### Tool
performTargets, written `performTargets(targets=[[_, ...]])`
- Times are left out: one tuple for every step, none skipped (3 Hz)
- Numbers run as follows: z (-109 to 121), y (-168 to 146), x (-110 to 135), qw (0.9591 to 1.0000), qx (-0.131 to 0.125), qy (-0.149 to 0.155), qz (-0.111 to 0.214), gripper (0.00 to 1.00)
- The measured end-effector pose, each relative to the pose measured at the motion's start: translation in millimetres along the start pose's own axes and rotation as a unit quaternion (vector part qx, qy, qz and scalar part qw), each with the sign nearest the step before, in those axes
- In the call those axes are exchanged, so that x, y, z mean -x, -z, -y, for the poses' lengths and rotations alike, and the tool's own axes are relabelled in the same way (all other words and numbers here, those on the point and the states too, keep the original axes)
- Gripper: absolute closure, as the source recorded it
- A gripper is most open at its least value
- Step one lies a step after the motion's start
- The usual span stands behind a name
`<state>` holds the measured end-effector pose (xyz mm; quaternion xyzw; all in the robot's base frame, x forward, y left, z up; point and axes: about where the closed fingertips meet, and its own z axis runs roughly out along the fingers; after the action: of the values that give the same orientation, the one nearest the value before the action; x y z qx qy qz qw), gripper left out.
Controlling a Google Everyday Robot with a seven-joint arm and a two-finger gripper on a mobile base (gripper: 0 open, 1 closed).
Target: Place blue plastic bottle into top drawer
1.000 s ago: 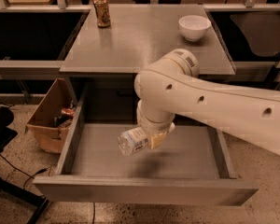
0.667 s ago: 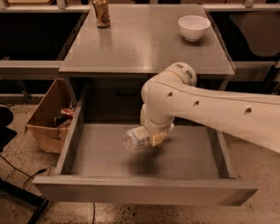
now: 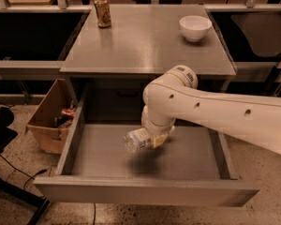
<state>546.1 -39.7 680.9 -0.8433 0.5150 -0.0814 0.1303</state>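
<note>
Gripper: your gripper (image 3: 155,138) is hanging under the bent white wrist, inside the open top drawer (image 3: 145,191) and a little right of its middle.
Fingers: they are mostly tucked beneath the wrist, but they are opening to let go of the blue plastic bottle (image 3: 136,141), just above the drawer floor.
Bottle: it is lying on its side, pointing towards the drawer's left, clear of all four walls, with its shadow (image 3: 143,162) falling on the floor just below.
Step in hand: you are releasing the bottle into the drawer, by my reading.
Doing it well: you are aiming to keep the gap to the floor small while letting go, so the bottle is not dropping and rolling.
Watch for: a bottle on its side is likely to roll, so you are wanting it resting on the floor, away from the front panel, at release.
Leaving: you are lifting straight up afterwards, minding the worktop (image 3: 145,46) edge above the wrist.
Bystanders: the can (image 3: 102,11) and white bowl (image 3: 195,27) are sitting on the worktop, and the cardboard box (image 3: 46,121) is standing left of the drawer.
</note>
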Motion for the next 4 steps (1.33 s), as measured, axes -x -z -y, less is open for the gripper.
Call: performTargets(targets=[[0.0,0.0,0.0,1.0000,0.000,0.000,0.000,0.27],[0.0,0.0,0.0,1.0000,0.000,0.000,0.000,0.00],[-1.0,6.6,1.1,1.0000,-0.003,0.003,0.000,0.00],[-7.6,55.8,8.8,0.9992,-0.027,0.028,-0.002,0.00]])
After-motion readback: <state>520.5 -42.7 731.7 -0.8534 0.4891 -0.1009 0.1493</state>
